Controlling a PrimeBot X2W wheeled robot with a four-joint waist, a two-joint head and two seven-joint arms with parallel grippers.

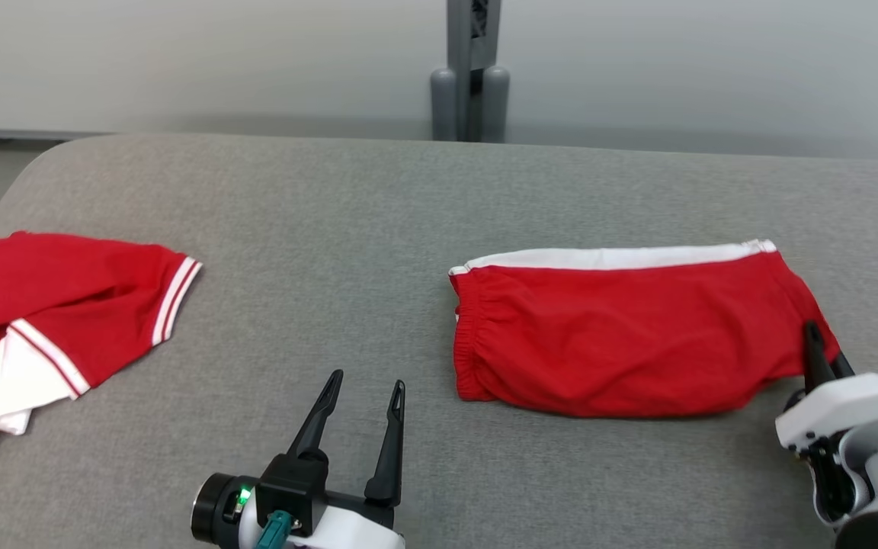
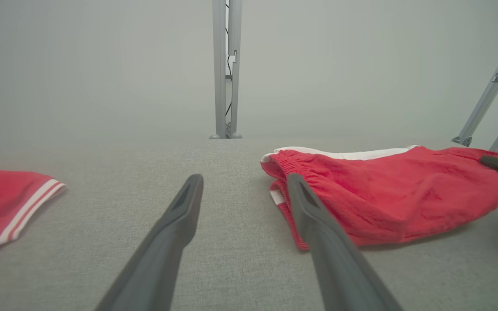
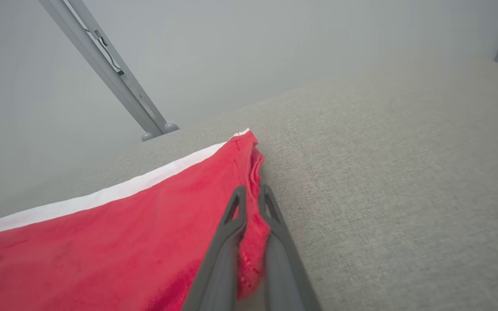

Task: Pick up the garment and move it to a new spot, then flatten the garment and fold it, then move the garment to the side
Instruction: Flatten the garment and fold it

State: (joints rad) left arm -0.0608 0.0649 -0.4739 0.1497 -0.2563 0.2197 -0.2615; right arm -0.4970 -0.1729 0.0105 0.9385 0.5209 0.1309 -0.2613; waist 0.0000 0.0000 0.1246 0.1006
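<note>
Red shorts [image 1: 622,335] are lying folded into a wide, flat bundle on the grey table [image 1: 332,198], right of centre in the head view. A white stripe runs along the far edge, and the elastic waistband is bunched up at the left end.

The right claw [image 1: 821,349] is pinched almost fully closed on the right end of the shorts, at the near corner. The right wrist view shows this claw [image 3: 252,195] best. Its two dark fingers [image 3: 225,242] sit close together with a ridge of red cloth squeezed between them, and nothing else is in there. In that view the rest of the shorts spread away to the left of the fingers, and the white stripe ends at the far corner just past the tips. I honestly can't tell if that corner is lifted off the table or just lying on it.

The left claw [image 1: 368,381] is spread wide with nothing in it, low over bare table near the front edge. The waistband end is near it, off to its right, with a strip of table between them. In the left wrist view this claw [image 2: 244,181] has one finger crossing in front of the waistband.

There's also a crumpled red shirt [image 1: 65,305] with striped trim at the far left, well apart from the shorts and both claws.
</note>
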